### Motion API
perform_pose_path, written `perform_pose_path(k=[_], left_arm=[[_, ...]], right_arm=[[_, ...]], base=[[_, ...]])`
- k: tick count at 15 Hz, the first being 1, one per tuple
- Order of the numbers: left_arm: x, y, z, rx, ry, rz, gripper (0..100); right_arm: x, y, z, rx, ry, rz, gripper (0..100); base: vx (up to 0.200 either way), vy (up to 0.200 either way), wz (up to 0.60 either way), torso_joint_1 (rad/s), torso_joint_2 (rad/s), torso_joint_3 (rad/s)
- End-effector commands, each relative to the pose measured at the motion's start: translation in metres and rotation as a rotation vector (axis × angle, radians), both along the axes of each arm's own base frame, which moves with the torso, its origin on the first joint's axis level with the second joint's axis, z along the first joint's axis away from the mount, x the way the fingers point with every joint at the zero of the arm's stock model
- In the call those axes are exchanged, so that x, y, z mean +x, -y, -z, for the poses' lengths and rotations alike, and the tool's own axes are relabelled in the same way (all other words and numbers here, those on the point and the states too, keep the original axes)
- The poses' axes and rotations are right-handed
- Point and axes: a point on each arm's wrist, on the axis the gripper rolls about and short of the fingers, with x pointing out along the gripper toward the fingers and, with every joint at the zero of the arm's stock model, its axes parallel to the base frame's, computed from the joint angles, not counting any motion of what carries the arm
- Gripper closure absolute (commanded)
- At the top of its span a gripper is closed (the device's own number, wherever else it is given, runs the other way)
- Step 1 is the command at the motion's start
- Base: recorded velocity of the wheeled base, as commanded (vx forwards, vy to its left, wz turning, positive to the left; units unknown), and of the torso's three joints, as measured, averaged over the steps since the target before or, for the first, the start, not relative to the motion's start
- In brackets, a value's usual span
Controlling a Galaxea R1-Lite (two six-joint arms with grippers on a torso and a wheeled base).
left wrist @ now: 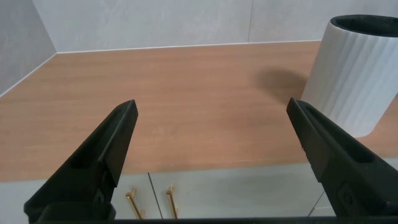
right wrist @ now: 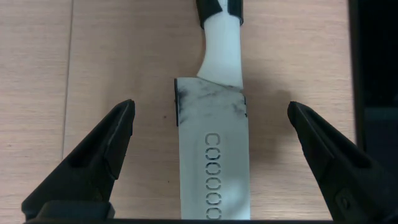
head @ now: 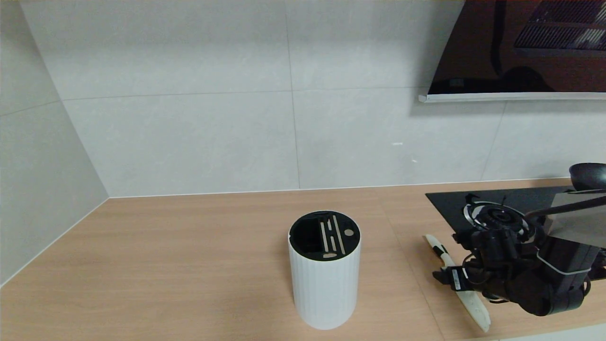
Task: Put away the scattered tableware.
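Note:
A white knife [head: 475, 305] with a black-banded handle lies flat on the wooden counter [head: 189, 265], at the right, beside the hob. My right gripper [head: 453, 257] hangs just above it, open, its fingers either side of the blade where it meets the handle. In the right wrist view the knife [right wrist: 214, 137] runs between the open fingers of the right gripper [right wrist: 210, 107], untouched. A white ribbed holder [head: 324, 279] with a black slotted top stands mid-counter. My left gripper [left wrist: 211, 104] is open and holds nothing, low by the counter's front edge, with the holder [left wrist: 357, 68] off to one side.
A black hob [head: 454, 201] with a gas burner [head: 494, 215] sits at the right rear, a dark pan [head: 587, 175] beyond it. A range hood [head: 516, 47] hangs above. Tiled walls close the back and left. Cabinet handles [left wrist: 171, 202] show below the counter edge.

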Motion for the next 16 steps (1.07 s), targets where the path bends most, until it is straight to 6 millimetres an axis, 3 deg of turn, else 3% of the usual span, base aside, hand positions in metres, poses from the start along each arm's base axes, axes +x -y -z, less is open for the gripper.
perform_pose_path(k=[1,6,7,16], left_arm=[[0.0000,0.0000,0.0000,0.000,0.000,0.000,0],[0.0000,0.0000,0.0000,0.000,0.000,0.000,0],[0.0000,0.0000,0.0000,0.000,0.000,0.000,0],[0.0000,0.0000,0.0000,0.000,0.000,0.000,0]], right_arm=[[0.0000,0.0001,0.0004,0.000,-0.001,0.000,0],[0.0001,0.0001,0.0037,-0.001,-0.010,0.000,0],[0.0001,0.0001,0.0042,-0.001,-0.011,0.000,100],[0.0033,-0.0001,0.0097,-0.006,-0.017,0.007,100]], base=[[0.000,0.000,0.00,0.000,0.00,0.000],[0.000,0.000,0.00,0.000,0.00,0.000],[0.000,0.000,0.00,0.000,0.00,0.000],[0.000,0.000,0.00,0.000,0.00,0.000]])
